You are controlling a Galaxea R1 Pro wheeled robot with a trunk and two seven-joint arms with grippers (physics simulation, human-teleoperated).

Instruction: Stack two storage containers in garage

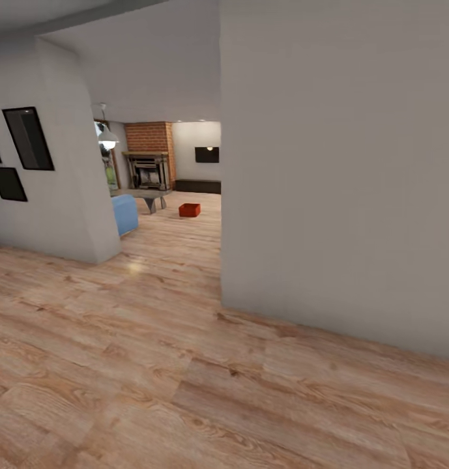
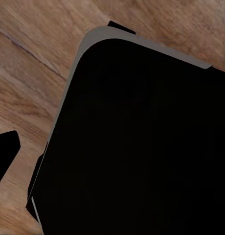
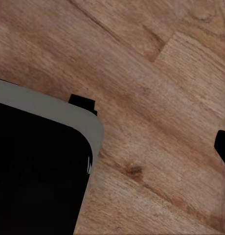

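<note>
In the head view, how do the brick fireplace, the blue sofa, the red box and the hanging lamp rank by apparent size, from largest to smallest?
1. Brick fireplace
2. Blue sofa, partly hidden by the wall corner
3. Hanging lamp and red box look about alike, so I do not rank them.
All are far off, so true sizes remain unsure.

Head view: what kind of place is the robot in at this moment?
Most likely a hallway of a home, facing the living room. The wood plank floor runs between pale walls to a brick fireplace, a blue sofa and one red-orange storage container on the floor.
</note>
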